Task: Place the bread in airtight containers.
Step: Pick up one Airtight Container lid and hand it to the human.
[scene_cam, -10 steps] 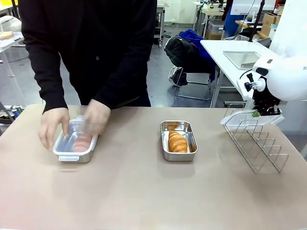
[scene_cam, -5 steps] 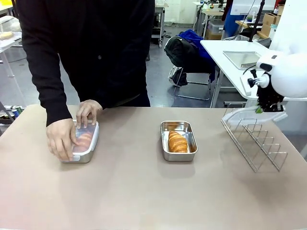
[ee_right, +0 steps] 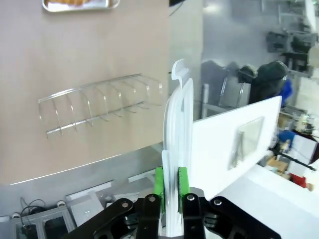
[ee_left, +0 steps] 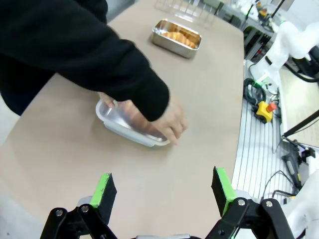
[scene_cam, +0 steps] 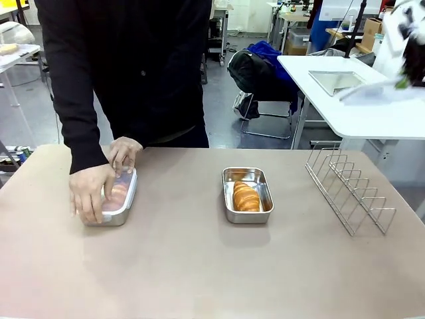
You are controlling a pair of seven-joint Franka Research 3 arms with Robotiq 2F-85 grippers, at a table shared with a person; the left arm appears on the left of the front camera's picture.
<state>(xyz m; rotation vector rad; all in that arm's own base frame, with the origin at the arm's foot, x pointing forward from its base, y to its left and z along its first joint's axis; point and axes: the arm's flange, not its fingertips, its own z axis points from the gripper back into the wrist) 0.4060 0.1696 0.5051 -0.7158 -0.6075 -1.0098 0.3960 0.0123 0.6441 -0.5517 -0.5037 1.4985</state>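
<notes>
The right gripper (ee_right: 169, 191) has its two green-padded fingers (ee_right: 158, 180) nearly together, pinching the lower edge of a clear rectangular plastic snap lid (ee_right: 178, 134), which stands on edge between them. In the front view the lid (scene_cam: 372, 90) is carried high above the bent-wire steel rack (scene_cam: 348, 193) at the table's right.

The open small shiny steel tin with rounded corners (scene_cam: 247, 195) sits mid-table, well apart from the lid, with a golden-brown ridged croissant (scene_cam: 246, 197) lying inside it. To do this step well, I judge the arm should bring the lid across clear of the rack's wires, turn it flat, match its long side to the tin's long side, and lower it squarely onto the rim before letting go. An edge-only pinch may let the lid swivel, so a slow, steady carry would help.

The left gripper (ee_left: 162, 191) has its fingers spread wide with nothing between them, above the table's left end. Below it the person's hands (scene_cam: 91, 189) press a clear lid onto the second steel tin (scene_cam: 114, 198), which holds the other croissant (scene_cam: 117, 193), so the left arm should keep clear of them.
</notes>
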